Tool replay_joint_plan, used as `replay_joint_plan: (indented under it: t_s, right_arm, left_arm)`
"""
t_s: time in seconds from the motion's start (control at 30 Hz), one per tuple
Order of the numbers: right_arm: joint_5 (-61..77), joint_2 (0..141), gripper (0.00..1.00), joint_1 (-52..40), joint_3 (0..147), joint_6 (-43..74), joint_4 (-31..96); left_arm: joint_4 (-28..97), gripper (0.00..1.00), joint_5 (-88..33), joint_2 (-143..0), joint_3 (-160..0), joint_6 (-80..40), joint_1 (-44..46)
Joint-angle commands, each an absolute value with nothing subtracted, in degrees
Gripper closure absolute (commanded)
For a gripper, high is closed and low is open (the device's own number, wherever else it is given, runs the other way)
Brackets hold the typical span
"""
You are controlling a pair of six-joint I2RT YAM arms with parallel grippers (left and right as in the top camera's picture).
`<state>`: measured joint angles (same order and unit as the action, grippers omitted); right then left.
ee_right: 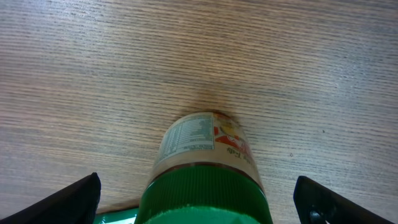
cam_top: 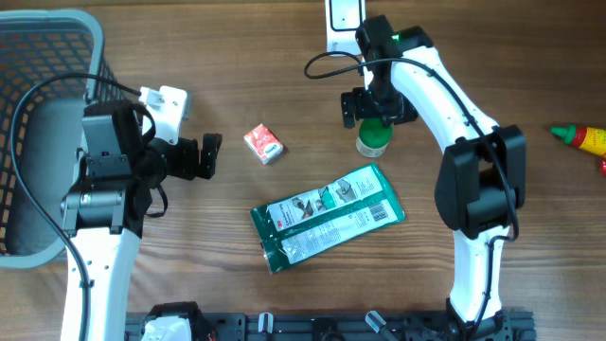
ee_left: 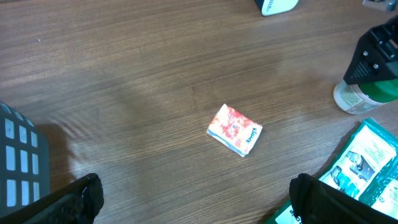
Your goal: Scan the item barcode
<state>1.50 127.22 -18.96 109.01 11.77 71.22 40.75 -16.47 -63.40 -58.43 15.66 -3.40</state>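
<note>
Jar [ee_right: 205, 140]: stood upright on the table [cam_top: 237, 57], just beside the top corner of the pouch [cam_top: 327, 216]. From overhead its far side was hidden under the right arm's black wrist.
Lid [ee_right: 205, 180]: green and ribbed, cut off by the bottom edge of the right wrist view.
Jar label: a panel of fine print and a red and yellow picture faced the wrist camera. The print was too small to read.
Right gripper [ee_right: 198, 202]: jaws spread wide, one finger on each side of the jar with clear gaps, holding nothing. Only the two dark fingertips showed in the lower corners, so how far down the jar they reached could not be told.
Left gripper [ee_left: 196, 193]: jaws also wide apart and empty, pointing across the table toward the packet [ee_left: 234, 129]. Its fingertips were only partly in frame.
Packet: small, red and white, lying flat well clear of both grippers. Its printing was blurred.
Pouch: green and white, lying flat and slanted. Striped marks near its right end were too small to make out.
White device [cam_top: 339, 24]: at the far edge of the table, cut off by the top of the frame.
Basket [cam_top: 57, 38]: grey mesh on the left, partly covered by the left arm.
Bottle [cam_top: 582, 138]: red and yellow, cut off at the right edge.
</note>
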Motion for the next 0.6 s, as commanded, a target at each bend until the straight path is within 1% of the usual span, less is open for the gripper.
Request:
replay_joint_plan:
  t_s: [0.0, 0.07, 0.23, 0.4, 0.57]
  right_arm:
    - [2.87, 131.28, 0.05, -18.90, 109.25, 10.48, 72.16]
    - [3.05, 132.03, 0.07, -18.90, 109.10, 10.46, 72.51]
    - [3.03, 132.73, 0.09, -18.87, 107.90, 10.50, 71.83]
    - [3.05, 132.73, 0.13, -18.90, 106.85, 10.68, 71.26]
    - [3.03, 132.77, 0.16, -18.90, 103.81, 10.74, 68.36]
  left_arm:
    - [40.62, 0.00, -17.54, -63.51, -58.06, 15.14, -3.70]
    - [40.62, 0.00, -17.54, -63.51, -58.06, 15.16, -3.70]
    - [40.62, 0.00, -17.56, -63.51, -58.06, 15.14, -3.70]
    - [40.62, 0.00, -17.56, -63.51, -58.06, 15.14, -3.70]
    - [40.62, 0.00, -17.54, -63.51, -58.06, 15.14, -3.70]
